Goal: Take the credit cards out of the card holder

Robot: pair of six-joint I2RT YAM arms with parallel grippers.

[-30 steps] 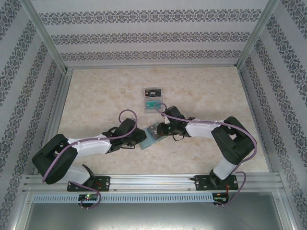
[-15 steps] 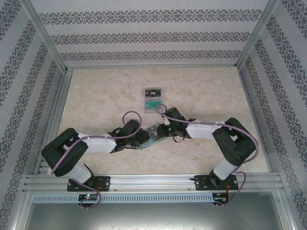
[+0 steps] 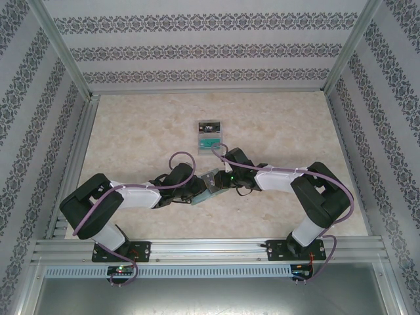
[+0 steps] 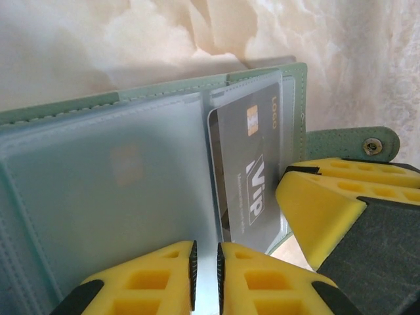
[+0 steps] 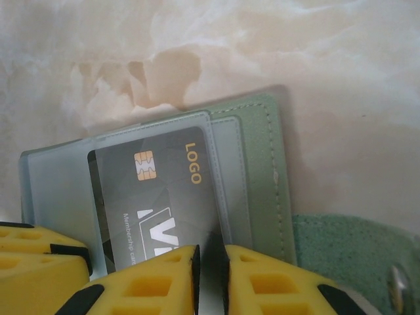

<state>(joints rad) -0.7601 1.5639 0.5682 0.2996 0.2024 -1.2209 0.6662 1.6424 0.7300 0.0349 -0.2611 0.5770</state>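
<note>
The left gripper (image 4: 205,252) has its fingers almost together. They are at a clear sleeve (image 4: 105,177) of the wallet (image 4: 296,98). The wallet is open, right in front of the left gripper's tips. It looks soft, bendy and light, so I think it will slide or lift if nothing holds it.

A faint shape shows through the sleeve. It may be another card, but I cannot tell.

Just right of those tips, a dark card (image 4: 252,177) sits in its pocket. The card looks thin, stiff and smooth, so it is likely slippery. The best hold is a pinch on its flat faces near the free edge. Then it wants a straight pull along the pocket, because a crooked pull may make it jam.

The right gripper (image 5: 211,262) is at the card's near corner. Its fingers are close together and look clamped on the card's edge. The sleeve may be pinched too.

Right of the right gripper's tips is the wallet's tab (image 5: 348,243). It looks soft and floppy, so it is no good for pulling.
</note>
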